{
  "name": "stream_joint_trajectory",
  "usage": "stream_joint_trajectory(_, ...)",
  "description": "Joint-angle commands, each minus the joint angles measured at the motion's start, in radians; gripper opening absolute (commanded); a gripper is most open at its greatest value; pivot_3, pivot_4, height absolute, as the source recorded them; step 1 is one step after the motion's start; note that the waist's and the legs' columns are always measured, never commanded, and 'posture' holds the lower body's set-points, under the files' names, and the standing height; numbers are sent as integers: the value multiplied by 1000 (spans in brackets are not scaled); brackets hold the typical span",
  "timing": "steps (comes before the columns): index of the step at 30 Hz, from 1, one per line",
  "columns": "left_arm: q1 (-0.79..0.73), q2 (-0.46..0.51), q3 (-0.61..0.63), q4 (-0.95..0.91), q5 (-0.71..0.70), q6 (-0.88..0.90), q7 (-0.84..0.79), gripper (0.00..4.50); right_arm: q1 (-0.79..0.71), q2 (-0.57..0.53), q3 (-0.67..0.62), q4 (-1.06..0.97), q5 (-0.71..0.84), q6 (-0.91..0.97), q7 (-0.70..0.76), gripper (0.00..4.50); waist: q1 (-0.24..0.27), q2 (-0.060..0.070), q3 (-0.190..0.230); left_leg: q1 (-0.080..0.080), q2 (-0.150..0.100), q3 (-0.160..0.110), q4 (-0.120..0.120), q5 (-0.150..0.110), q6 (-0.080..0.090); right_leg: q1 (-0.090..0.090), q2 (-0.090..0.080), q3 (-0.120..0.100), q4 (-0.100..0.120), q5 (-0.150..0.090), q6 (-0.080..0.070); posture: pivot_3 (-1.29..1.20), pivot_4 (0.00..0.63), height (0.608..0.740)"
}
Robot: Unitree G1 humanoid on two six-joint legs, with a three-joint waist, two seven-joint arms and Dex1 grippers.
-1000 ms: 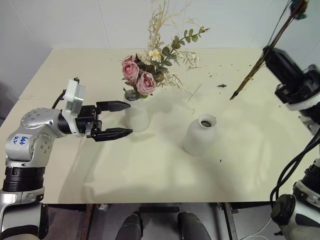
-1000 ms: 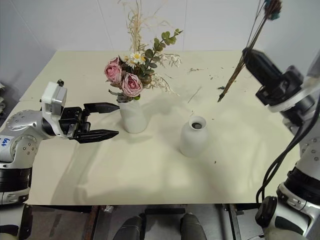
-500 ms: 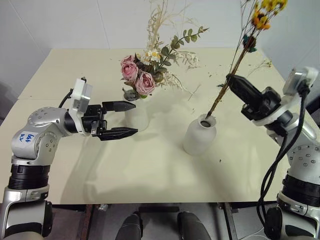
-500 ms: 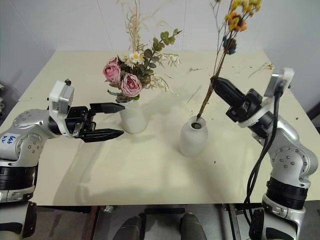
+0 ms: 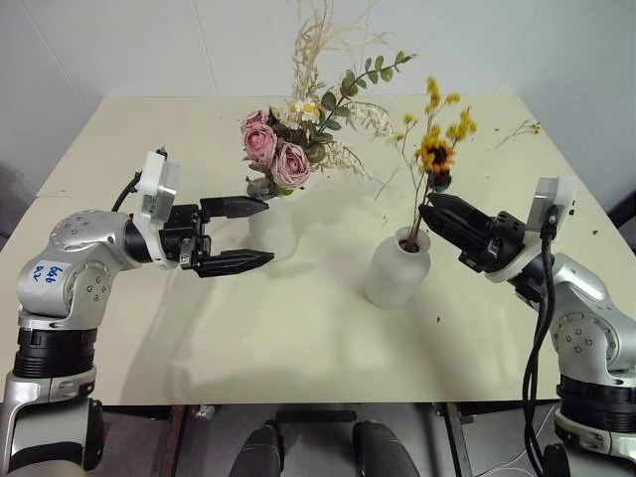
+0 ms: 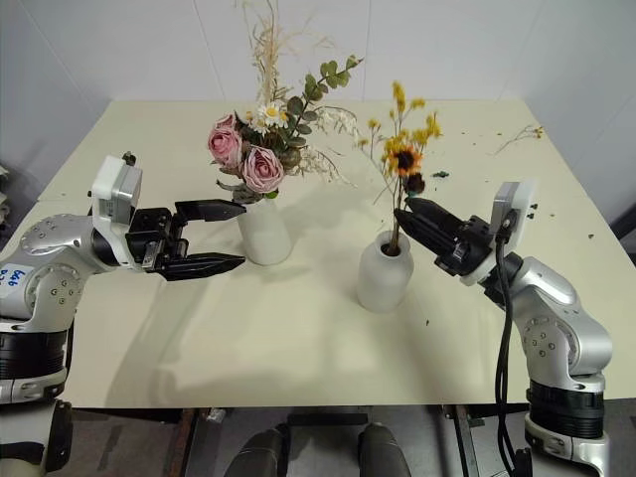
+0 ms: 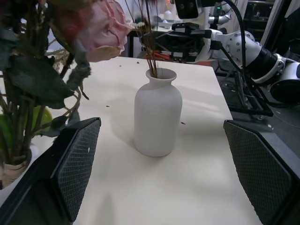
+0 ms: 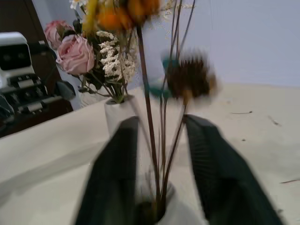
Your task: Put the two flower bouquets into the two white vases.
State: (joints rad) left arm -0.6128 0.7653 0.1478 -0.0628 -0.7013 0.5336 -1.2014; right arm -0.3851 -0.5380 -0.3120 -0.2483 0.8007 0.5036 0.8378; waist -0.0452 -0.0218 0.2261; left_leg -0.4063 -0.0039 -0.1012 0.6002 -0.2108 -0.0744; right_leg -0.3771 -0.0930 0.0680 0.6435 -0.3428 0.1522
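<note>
The small yellow-orange bunch (image 5: 433, 159) sits right of centre in the head view, its thin stems going down into the neck of the rounded bottle vase (image 5: 397, 270), so the long axis runs nearly straight up with a slight lean. The right gripper (image 6: 411, 212) is just beside the stems from the right, above the vase mouth. In the right wrist view its jaws stand a little apart with the stems between them, not pinching as far as I can tell, so my read is it's letting go. The next move probably turns on backing out to the right without dragging the stems.

The big rose bunch (image 5: 283, 149) is already standing in the plain cylinder vase (image 5: 272, 231), left of centre. The left gripper (image 5: 253, 234) hangs just left of that vase, pointing sideways at it, jaws wide and empty. A few loose twigs (image 5: 518, 130) lie at the table's (image 5: 298, 338) far right.
</note>
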Motion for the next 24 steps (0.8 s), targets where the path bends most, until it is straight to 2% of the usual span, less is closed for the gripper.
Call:
stream_joint_trajectory(1, -9, 23, 36, -14, -2, -11, 0, 4500, -2, -48, -54, -32, 19, -26, 20, 2997, 1, 0, 0, 0, 0, 0, 0, 0, 0, 0, 0, 0, 0, 0, 0, 0, 150, 740)
stream_joint_trajectory(5, 2, 46, 48, 7, 21, -31, -11, 4500, 2, -142, -106, 5, 23, -16, 67, 4438, 7, 0, 0, 0, 0, 0, 0, 0, 0, 0, 0, 0, -1, 0, 0, 0, 150, 740)
stream_joint_trajectory(9, 33, 89, 74, 68, 48, -67, -38, 4500, 30, -283, -119, 88, -42, -42, 184, 4477, 12, 0, 0, 0, 0, 1, -1, 0, 0, 0, 0, 0, -2, 0, 0, 0, 150, 740)
stream_joint_trajectory(15, 96, 125, 113, 107, 65, -101, -55, 4500, 10, -423, -123, 292, -130, -141, 335, 4477, 16, 0, 0, 0, 0, 1, -2, 0, 0, 0, -1, 0, -5, 0, 0, 0, 150, 740)
stream_joint_trajectory(21, 161, 133, 143, 133, 79, -144, -68, 4500, -53, -454, -82, 457, -217, -255, 404, 4477, 11, 0, 0, 0, 0, 1, -4, 0, 1, 0, 0, 0, -6, 0, 0, 0, 150, 740)
stream_joint_trajectory(24, 177, 128, 150, 129, 81, -151, -53, 4500, -82, -429, -58, 488, -245, -289, 404, 4477, 13, 0, 0, 0, 0, 1, -4, 0, 0, 0, 0, 0, -6, 0, 0, 0, 150, 740)
